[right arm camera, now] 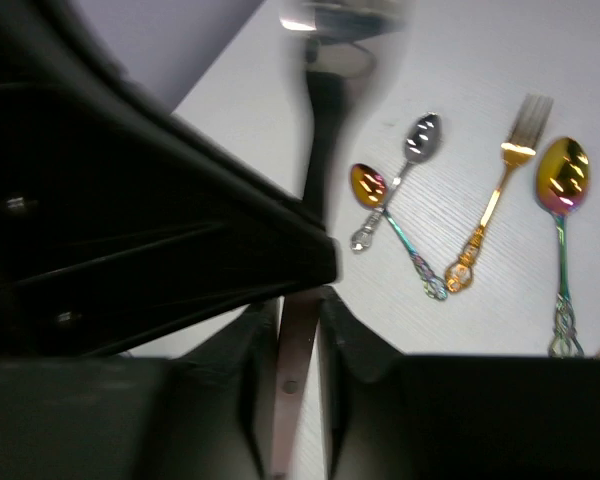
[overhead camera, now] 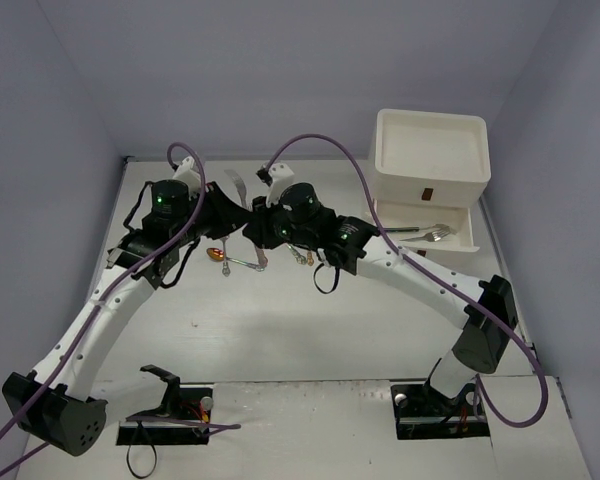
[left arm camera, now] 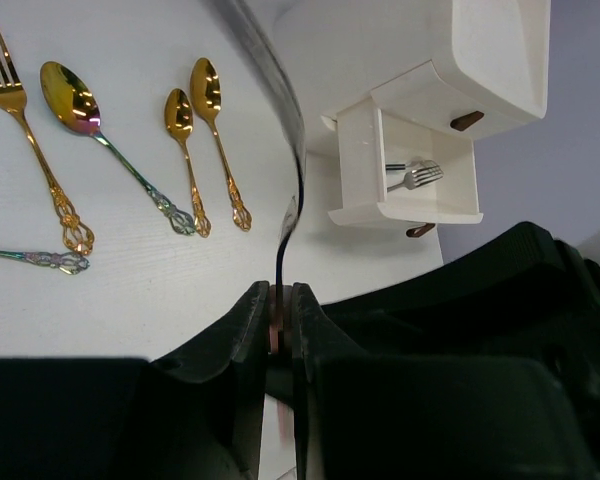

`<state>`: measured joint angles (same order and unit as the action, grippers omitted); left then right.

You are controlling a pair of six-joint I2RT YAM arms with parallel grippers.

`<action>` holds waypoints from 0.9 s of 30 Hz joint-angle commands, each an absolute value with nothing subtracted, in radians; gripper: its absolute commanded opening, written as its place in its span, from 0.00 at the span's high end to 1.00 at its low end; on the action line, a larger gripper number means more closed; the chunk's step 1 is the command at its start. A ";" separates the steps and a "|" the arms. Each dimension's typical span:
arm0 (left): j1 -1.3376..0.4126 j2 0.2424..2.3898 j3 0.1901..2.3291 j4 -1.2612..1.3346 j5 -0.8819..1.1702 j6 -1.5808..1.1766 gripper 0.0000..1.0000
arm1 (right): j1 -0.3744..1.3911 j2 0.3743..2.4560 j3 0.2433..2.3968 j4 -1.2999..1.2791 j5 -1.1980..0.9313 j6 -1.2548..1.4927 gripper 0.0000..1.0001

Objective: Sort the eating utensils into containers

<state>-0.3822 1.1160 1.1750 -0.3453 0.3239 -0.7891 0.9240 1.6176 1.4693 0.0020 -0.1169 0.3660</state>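
Both grippers meet over the middle of the table. My left gripper (overhead camera: 230, 213) (left arm camera: 281, 322) is shut on the thin handle of a silver utensil (left arm camera: 291, 170), seen edge-on. Its head sticks up in the top view (overhead camera: 236, 186). My right gripper (overhead camera: 256, 226) (right arm camera: 298, 320) is shut on a flat pale handle with a rivet (right arm camera: 296, 360), apparently the same utensil. Its blurred silver head (right arm camera: 332, 25) is above. The cream cabinet (overhead camera: 430, 150) (left arm camera: 490, 50) stands far right. Its lower drawer (overhead camera: 458, 238) (left arm camera: 360, 160) is open and holds silver forks (left arm camera: 416, 175).
Loose utensils lie on the table under the grippers: a gold fork (left arm camera: 25, 130) (right arm camera: 500, 190), an iridescent spoon (left arm camera: 80, 110) (right arm camera: 562, 180), two small gold spoons (left arm camera: 180, 140), a silver spoon (right arm camera: 420, 140) and a crossed spoon (right arm camera: 372, 190). The table is walled on three sides.
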 commanded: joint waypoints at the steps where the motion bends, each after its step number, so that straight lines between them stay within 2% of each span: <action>1: -0.393 1.082 1.164 -0.270 0.332 -0.774 1.00 | 0.931 1.560 1.442 0.095 -0.037 0.361 0.96; 2: -0.393 1.080 1.159 -0.277 0.325 -0.762 1.00 | 0.931 1.552 1.433 0.095 -0.026 0.359 1.00; 4: -0.393 1.076 1.158 -0.302 0.311 -0.734 1.00 | 0.930 1.535 1.417 0.096 -0.012 0.364 1.00; 6: -0.393 1.071 1.167 -0.331 0.300 -0.694 0.94 | 0.930 1.515 1.396 0.094 0.025 0.378 1.00; 10: -0.393 1.049 1.186 -0.403 0.254 -0.630 0.53 | 0.928 1.469 1.309 0.094 0.115 0.427 1.00; 13: -0.393 1.013 1.195 -0.467 0.169 -0.564 0.41 | 0.914 1.401 1.223 0.092 0.200 0.498 1.00; 17: -0.393 0.977 1.179 -0.509 0.092 -0.517 0.37 | 0.864 1.328 1.116 0.090 0.274 0.622 1.00; 21: -0.392 0.917 1.088 -0.579 -0.054 -0.454 0.37 | 0.758 1.132 0.948 0.084 0.417 0.821 1.00; 27: -0.385 0.906 0.987 -0.586 -0.066 -0.470 0.37 | 0.660 0.952 0.820 0.062 0.643 1.118 1.00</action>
<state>-0.3909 0.8933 1.0207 -0.5840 -0.0152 -0.4937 0.6964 1.0552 0.8579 0.0022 0.4248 0.8460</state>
